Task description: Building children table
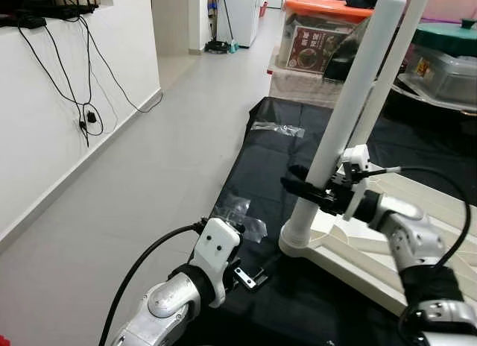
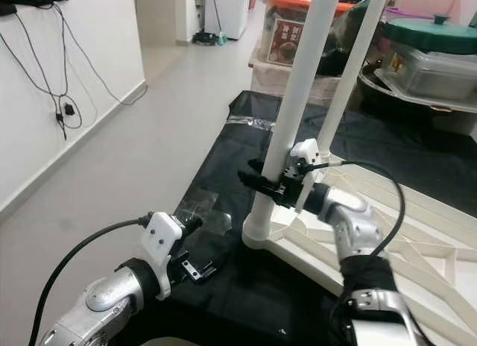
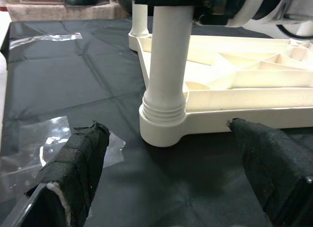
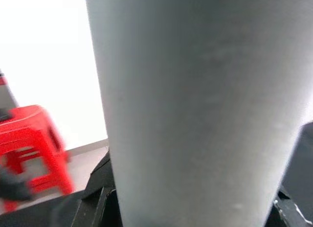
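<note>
A cream table top [image 1: 421,245] lies upside down on a black sheet [image 1: 268,156]. Two white legs stand upright in its corners: the near leg [image 1: 344,111] in the front corner socket [image 3: 159,131], and a second leg [image 1: 391,70] behind it. My right gripper [image 1: 311,189] is shut on the near leg, a little above the socket; in the right wrist view the near leg [image 4: 195,104] sits close up. My left gripper [image 3: 171,163] hovers low over the sheet just in front of the socket, open, with its fingers [image 3: 78,173] wide apart and nothing between them.
Clear plastic wrappers [image 1: 240,212] lie on the sheet near the socket, another [image 1: 277,127] farther back. Stacked storage boxes [image 1: 313,40] stand behind the sheet. Grey tiled floor [image 1: 149,167] runs along the left, beside a white wall with hanging cables [image 1: 83,115].
</note>
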Available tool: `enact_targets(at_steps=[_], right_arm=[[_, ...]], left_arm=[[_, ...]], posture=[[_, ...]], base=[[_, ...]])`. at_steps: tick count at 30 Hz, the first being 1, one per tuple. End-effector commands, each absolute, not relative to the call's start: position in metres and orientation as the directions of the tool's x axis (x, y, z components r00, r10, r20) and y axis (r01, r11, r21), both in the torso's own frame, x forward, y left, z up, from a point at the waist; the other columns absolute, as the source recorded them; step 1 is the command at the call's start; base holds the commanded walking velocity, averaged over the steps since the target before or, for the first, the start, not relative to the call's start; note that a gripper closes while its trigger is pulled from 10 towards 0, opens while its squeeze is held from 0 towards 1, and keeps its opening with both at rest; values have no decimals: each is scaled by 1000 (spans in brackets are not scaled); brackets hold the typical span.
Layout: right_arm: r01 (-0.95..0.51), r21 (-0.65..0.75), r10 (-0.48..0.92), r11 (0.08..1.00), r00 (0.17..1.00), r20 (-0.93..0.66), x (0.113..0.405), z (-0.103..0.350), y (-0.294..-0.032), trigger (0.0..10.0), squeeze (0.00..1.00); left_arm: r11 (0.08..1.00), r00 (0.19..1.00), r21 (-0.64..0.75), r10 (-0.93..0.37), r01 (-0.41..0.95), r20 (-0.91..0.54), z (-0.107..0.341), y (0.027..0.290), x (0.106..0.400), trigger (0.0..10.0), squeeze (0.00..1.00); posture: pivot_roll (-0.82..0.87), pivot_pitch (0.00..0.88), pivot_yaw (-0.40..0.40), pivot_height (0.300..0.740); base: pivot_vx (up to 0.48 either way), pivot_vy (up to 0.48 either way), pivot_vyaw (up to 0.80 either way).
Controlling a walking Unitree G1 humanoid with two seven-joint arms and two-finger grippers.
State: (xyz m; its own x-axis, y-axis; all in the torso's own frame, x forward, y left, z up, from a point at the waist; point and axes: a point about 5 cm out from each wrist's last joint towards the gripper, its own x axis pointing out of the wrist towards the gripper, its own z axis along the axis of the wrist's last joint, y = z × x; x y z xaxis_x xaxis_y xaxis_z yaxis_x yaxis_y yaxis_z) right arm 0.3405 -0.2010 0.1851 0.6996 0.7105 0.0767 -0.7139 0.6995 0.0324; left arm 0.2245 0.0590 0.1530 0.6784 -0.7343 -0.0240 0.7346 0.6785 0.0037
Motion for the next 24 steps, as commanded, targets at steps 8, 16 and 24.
enact_targets(at_steps=[8, 16, 24], right_arm=[[410, 104, -409, 906, 912, -35, 320, 147, -246, 0, 0], [558, 214, -561, 802, 826, -53, 307, 146, -207, 0, 0], [428, 222, -446, 876, 894, 37, 317, 156, -186, 10000, 1000]], left_arm=[[668, 668, 18, -743, 744, -26, 155, 59, 222, 10000, 0], [669, 669, 21, -743, 743, -27, 154, 58, 222, 10000, 0], [676, 677, 19, -736, 736, -28, 153, 59, 222, 10000, 0]], posture=[[187, 0, -84, 740], [192, 0, -90, 740], [195, 0, -94, 740]], base=[[0, 0, 0], [0, 0, 0], [0, 0, 0]])
